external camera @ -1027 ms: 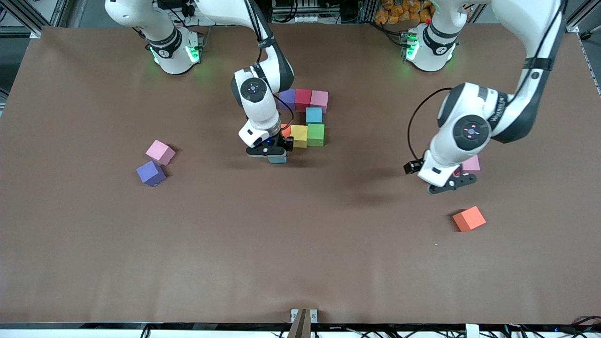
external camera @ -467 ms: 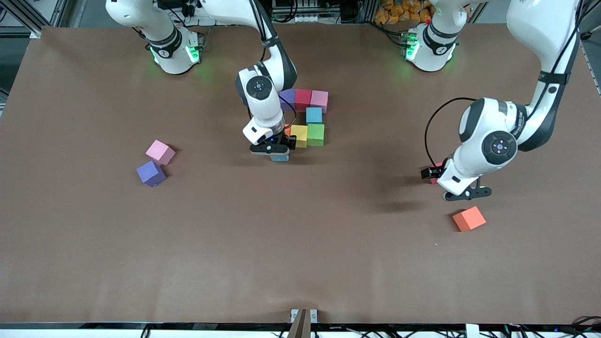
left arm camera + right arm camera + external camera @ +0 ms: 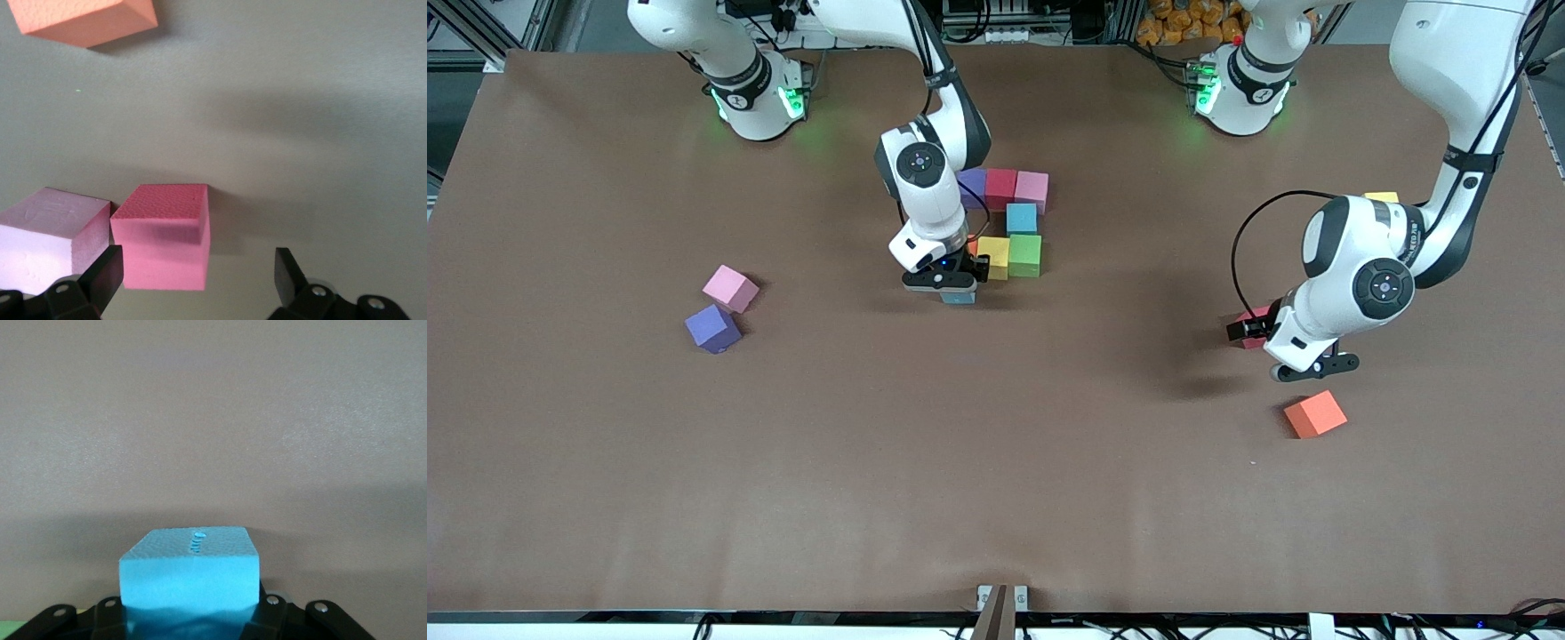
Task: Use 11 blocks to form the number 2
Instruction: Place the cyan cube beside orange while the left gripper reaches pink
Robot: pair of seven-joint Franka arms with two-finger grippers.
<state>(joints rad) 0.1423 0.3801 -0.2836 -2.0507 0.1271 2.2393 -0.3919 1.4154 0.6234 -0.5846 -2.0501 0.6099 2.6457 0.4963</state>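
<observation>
Right gripper (image 3: 951, 286) is clamping a blue block (image 3: 189, 577) by opposite flat faces — light, squashy foam — while left gripper (image 3: 193, 280) is hanging spread wide over a red block (image 3: 163, 237).

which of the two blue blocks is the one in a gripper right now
The blue block clamped in the right gripper, just nearer the camera than the yellow block. The other blue block sits free in the figure, between pink and green.

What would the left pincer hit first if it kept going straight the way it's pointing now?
Probably the red block: the open left pincer has it between its fingers, with the pink block just outside one finger. How much gap remains is unclear.
</observation>
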